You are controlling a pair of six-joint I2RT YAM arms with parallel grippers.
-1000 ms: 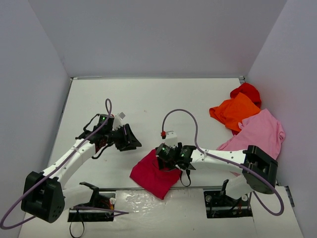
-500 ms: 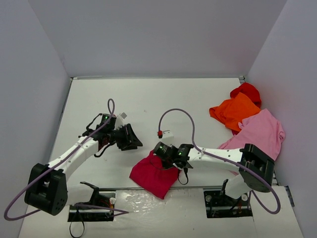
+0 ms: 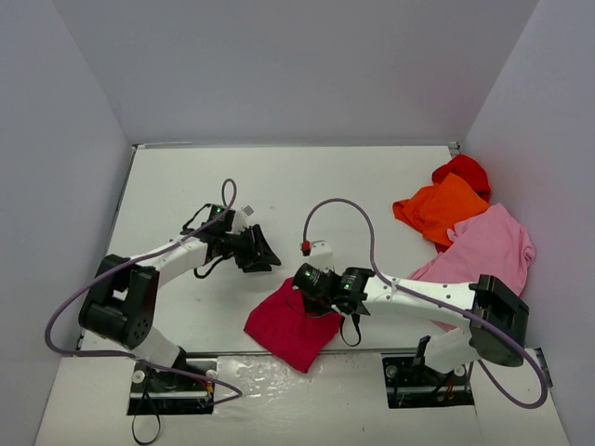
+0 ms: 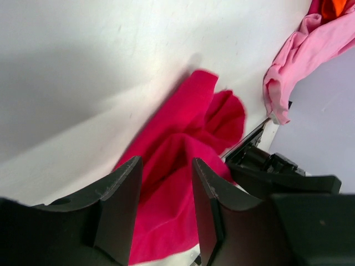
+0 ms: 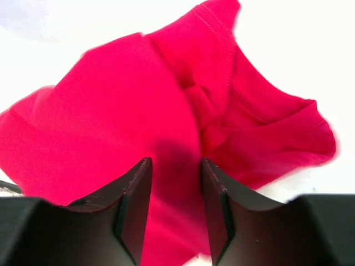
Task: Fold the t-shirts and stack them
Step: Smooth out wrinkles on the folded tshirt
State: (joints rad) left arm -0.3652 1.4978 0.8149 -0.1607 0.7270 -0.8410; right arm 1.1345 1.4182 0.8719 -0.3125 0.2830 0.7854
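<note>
The crimson-magenta t-shirt [image 3: 290, 327] lies crumpled in a loose heap near the table's front edge. My right gripper [image 3: 302, 283] hovers over the heap's upper right part. In the right wrist view its jaws [image 5: 175, 166] are open, with the crimson cloth [image 5: 138, 105] below and between them, nothing pinched. My left gripper [image 3: 263, 253] is open and empty, a little up and left of the heap. Its wrist view looks between the open jaws [image 4: 166, 166] at the crimson shirt [image 4: 183, 144]. The light pink [image 3: 488, 246], orange [image 3: 439, 206] and red [image 3: 463, 170] shirts lie piled at the right.
White table [image 3: 279, 186] inside grey walls. The pile of three shirts lies against the right wall; its pink shirt [image 4: 302, 52] and a bit of orange [image 4: 338, 6] show in the left wrist view. The right arm's body [image 4: 266, 166] is close beside the left gripper. A purple cable [image 3: 349, 209] arcs over the middle.
</note>
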